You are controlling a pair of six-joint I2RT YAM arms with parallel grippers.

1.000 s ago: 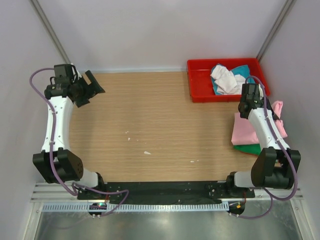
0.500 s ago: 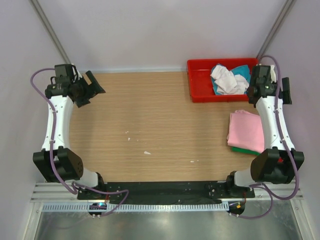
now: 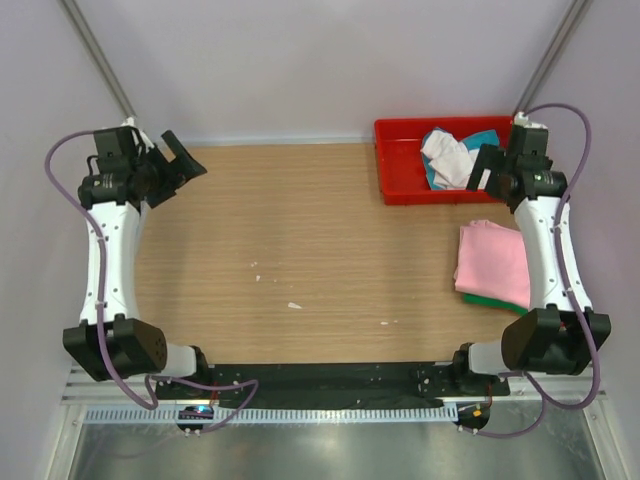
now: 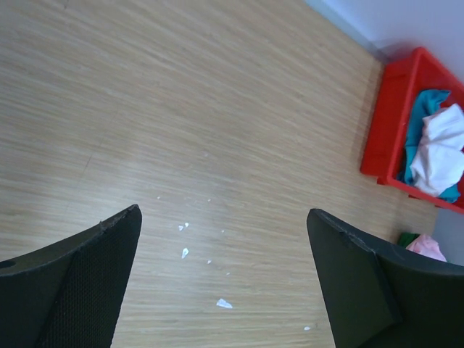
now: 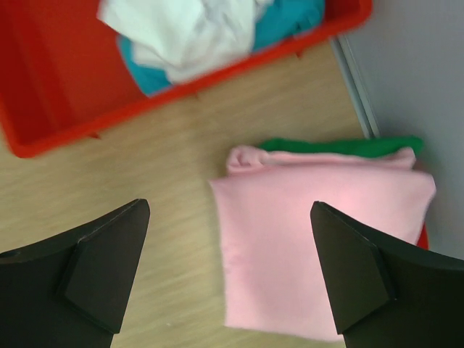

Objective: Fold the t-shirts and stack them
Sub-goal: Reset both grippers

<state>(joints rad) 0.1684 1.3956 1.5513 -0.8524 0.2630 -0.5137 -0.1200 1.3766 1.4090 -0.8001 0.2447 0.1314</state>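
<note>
End effector on right (image 5: 228, 210) has sprung wide off pink t-shirt (image 5: 319, 246); left end effector (image 4: 223, 212) gapes too.

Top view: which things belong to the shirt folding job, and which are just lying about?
Job: pink t-shirt, folded on the green t-shirt; white t-shirt and teal t-shirt, crumpled in the red tray.
Lying about: red tray itself; white scraps on the table.
</note>
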